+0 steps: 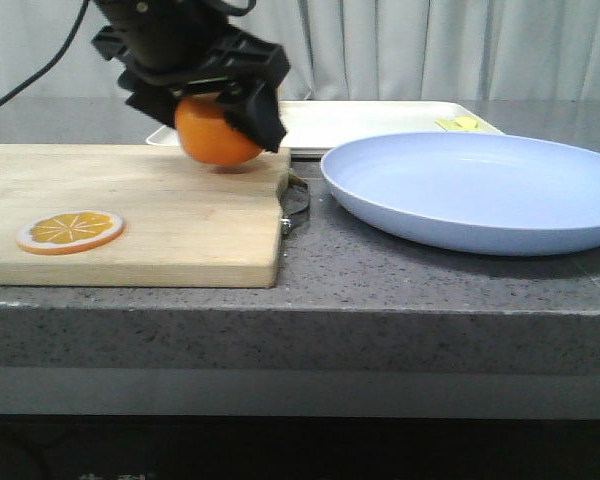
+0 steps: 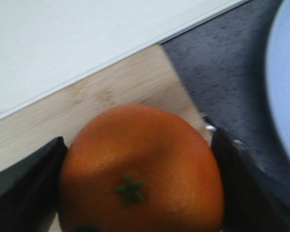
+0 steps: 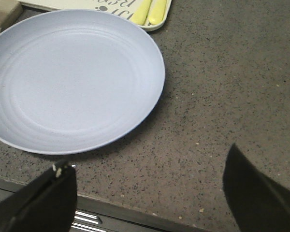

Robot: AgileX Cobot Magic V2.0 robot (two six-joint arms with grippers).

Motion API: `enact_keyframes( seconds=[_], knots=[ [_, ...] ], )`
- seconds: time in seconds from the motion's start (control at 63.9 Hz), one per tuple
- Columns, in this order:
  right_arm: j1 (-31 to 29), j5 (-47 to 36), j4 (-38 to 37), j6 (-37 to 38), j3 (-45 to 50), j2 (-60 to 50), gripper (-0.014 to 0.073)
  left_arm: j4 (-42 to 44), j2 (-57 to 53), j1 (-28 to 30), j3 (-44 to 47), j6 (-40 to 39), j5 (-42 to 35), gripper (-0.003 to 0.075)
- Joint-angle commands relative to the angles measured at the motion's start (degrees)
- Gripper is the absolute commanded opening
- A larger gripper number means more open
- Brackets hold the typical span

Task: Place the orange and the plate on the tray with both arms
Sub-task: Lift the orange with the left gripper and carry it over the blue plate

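My left gripper point(image 1: 225, 112) is shut on the orange point(image 1: 215, 132) and holds it just above the far right corner of the wooden cutting board point(image 1: 130, 215). In the left wrist view the orange point(image 2: 140, 169) fills the space between both fingers, green stem dimple facing the camera. The lavender-blue plate point(image 1: 480, 190) lies on the counter to the right of the board. The cream-white tray point(image 1: 360, 122) lies behind board and plate. My right gripper point(image 3: 150, 193) is open and empty, above the counter's front edge, near the plate point(image 3: 72, 77). It does not show in the front view.
A flat orange slice point(image 1: 70, 231) lies on the board's near left. The board's metal handle point(image 1: 295, 205) points at the plate. Yellow pieces point(image 3: 149, 10) lie on the tray's corner point(image 3: 157, 25). The counter's front edge point(image 3: 135, 212) runs under my right gripper.
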Motion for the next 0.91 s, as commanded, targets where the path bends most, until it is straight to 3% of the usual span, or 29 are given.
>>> enact_keyframes(
  seconds=[0.0, 0.485, 0.813, 0.891],
  knots=[
    [0.0, -3.4, -0.1, -0.4, -2.1, 0.6, 0.0623, 0.0, -2.9, -3.6, -4.5, -0.1, -3.2, 0.0447],
    [0.0, -3.3, -0.1, -0.4, -2.1, 0.6, 0.0623, 0.0, 5.6, -14.7, -15.3, -0.1, -6.7, 0.0447],
    [0.0, -3.1, -0.1, -0.4, -2.1, 0.6, 0.0623, -0.5, 13.0, -16.3, -20.7, -0.2, -6.7, 0.0453],
    [0.0, -3.0, -0.1, -0.4, -2.1, 0.6, 0.0623, -0.6, 13.3, -16.3, -21.0, -0.2, -6.7, 0.0498]
  ],
)
